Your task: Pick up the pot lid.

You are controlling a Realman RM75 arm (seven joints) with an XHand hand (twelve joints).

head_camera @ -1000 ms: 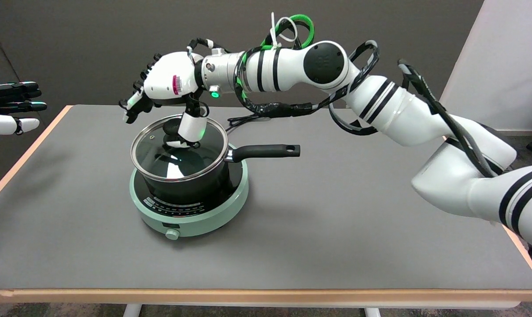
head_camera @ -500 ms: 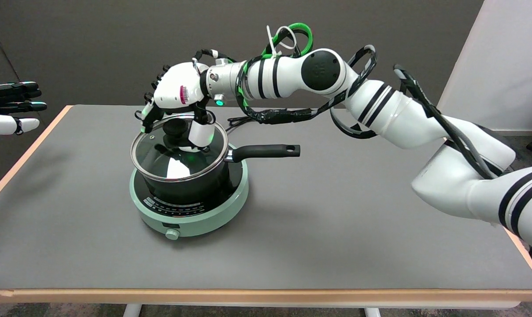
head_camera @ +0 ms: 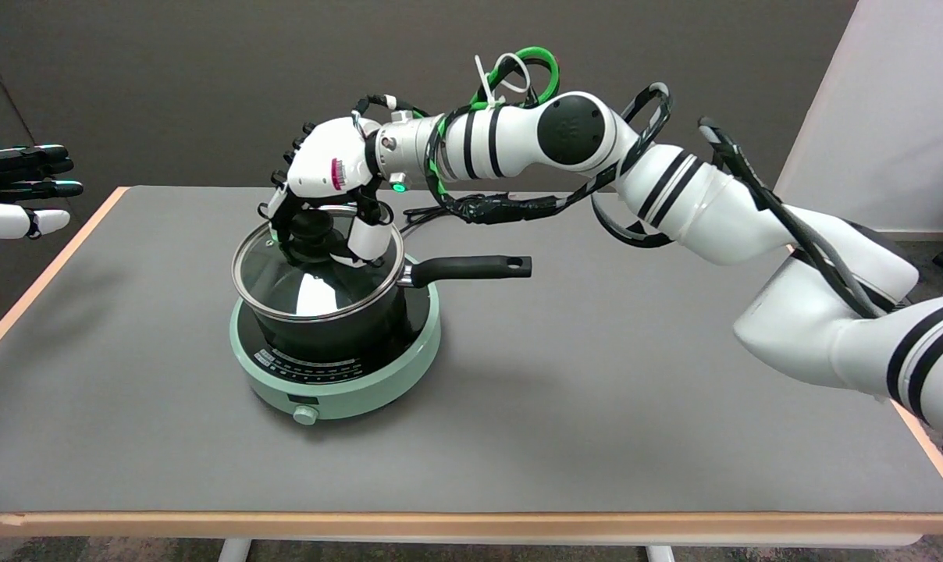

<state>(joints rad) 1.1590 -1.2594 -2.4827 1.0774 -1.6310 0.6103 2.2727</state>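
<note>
Presently, at the far left edge, the idle left hand (head_camera: 15,191) hangs in the air, unchanged from the earlier frames. Right of it, on the grey table (head_camera: 596,406), a green hob (head_camera: 335,375) carries a black pot (head_camera: 339,328); neither has shifted. The glass lid (head_camera: 315,269) sits on the pot, seated level on its rim, with its black knob (head_camera: 311,229) at the centre. The right hand (head_camera: 327,199) has moved rightward and lower since a second ago: then it stood over the lid's left edge with its fingers splayed out past the rim; now it is centred above the knob. Its dark fingers (head_camera: 278,215) curve down on the knob's left side and the white thumb (head_camera: 368,238) on the right, bracketing it closely. Whether they actually clamp the knob cannot be told. Further right, the pot's handle (head_camera: 471,268) points away to the right, and the right arm (head_camera: 674,187) stretches off to the lower right.
</note>
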